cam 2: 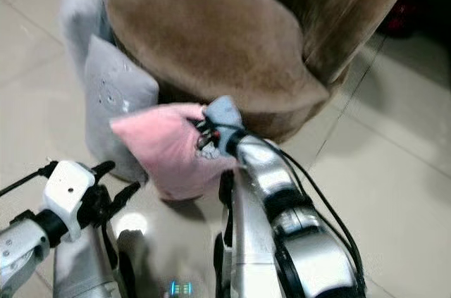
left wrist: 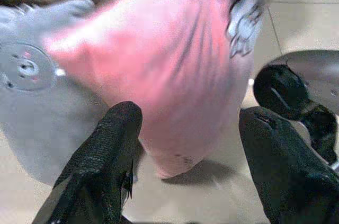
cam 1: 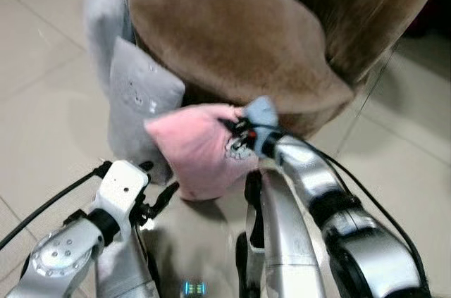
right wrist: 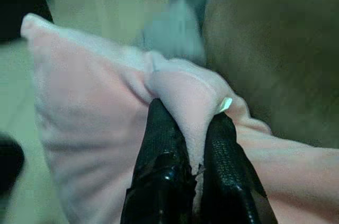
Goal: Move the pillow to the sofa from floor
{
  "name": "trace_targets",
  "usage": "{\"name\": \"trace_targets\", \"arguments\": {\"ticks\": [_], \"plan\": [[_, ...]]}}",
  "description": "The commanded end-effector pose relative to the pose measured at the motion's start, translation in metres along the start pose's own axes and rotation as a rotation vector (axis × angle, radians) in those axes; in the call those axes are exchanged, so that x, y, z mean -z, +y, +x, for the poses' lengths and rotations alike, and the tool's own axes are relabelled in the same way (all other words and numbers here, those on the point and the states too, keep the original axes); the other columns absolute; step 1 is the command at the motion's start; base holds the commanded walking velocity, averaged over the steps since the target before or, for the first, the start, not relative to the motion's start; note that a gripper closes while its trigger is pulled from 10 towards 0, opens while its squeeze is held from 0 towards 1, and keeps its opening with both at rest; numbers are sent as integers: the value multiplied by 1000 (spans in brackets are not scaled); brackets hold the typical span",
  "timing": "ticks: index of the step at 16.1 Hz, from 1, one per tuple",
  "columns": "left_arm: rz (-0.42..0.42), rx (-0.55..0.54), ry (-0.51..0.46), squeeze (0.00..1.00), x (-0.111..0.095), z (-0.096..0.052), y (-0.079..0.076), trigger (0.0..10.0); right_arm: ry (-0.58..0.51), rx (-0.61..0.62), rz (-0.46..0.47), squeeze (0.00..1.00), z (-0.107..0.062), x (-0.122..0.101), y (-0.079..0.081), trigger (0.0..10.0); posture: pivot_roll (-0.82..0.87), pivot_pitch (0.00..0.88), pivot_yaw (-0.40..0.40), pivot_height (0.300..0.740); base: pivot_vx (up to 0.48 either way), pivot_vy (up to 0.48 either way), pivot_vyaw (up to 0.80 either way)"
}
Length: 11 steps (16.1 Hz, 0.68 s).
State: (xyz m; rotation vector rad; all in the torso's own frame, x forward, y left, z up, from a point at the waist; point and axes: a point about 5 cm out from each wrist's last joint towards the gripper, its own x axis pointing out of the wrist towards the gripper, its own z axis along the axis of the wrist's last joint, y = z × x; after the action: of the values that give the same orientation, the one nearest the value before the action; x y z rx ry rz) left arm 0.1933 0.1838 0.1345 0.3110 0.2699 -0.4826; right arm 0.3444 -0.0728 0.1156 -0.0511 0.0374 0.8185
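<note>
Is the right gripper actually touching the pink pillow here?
Touching: in the right wrist view, the right gripper fingers pinch a fold of the pink pillow.

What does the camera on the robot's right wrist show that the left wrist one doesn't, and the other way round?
Right wrist: the right gripper pinching a fold of the pink pillow between its fingers, with the brown sofa close behind. Left wrist: the left gripper open below the pillow, nothing between its fingers, the pillow's lower corner hanging above the tiled floor, and a round badge on the grey pillow. Both: the pink pillow, with the grey one behind.
</note>
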Motion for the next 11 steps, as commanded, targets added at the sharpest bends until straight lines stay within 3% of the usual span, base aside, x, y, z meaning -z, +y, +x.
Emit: {"name": "trace_targets", "arguments": {"ticks": [1, 2, 3, 4, 5, 6, 8, 9, 11], "plan": [[-4, -5, -3, 0, 3, 2, -4, 10000, -156, 5, 51, 0, -17, -28, -12, 0, 0, 4, -102, 431, 0, 0, 0], [-6, -16, -10, 0, 3, 5, -3, 10000, -236, 35, 77, 0, -28, -45, -21, 0, -5, 0, -95, 431, 0, 0, 0], [-8, -37, -26, 0, 2, 7, -2, 10000, -336, 109, 78, 0, -43, -70, -33, 1255, -11, 0, -88, 431, 0, 0, 0], [-8, -47, -34, 0, 1, 8, -2, 10000, -370, 142, 73, 0, -48, -79, -38, 10000, -13, 0, -86, 431, 0, 0, 0], [-13, -69, -49, 0, 0, 9, 0, 10000, -397, 183, 80, 0, -52, -93, -45, 10000, -17, 0, -83, 431, 0, 0, 0], [-23, -154, -101, 0, -8, 13, 10, 10000, -570, 242, 102, 0, -69, -150, -56, 10000, -23, 0, -79, 431, 0, 0, 0], [-6, -223, -111, 0, -13, 16, 21, 10000, -680, 325, 110, 0, -76, -187, -62, 10000, -27, 0, -75, 431, 0, 0, 0], [17, -261, -121, 0, -17, 19, 30, 10000, -740, 357, 170, 0, -74, -202, -58, 10000, -23, 0, -74, 446, 0, 0, 0], [22, -298, -147, 0, -23, 21, 39, 10000, -761, 364, 199, 0, -67, -206, -50, 10000, -17, 0, -69, 461, 0, 0, 0]]}}
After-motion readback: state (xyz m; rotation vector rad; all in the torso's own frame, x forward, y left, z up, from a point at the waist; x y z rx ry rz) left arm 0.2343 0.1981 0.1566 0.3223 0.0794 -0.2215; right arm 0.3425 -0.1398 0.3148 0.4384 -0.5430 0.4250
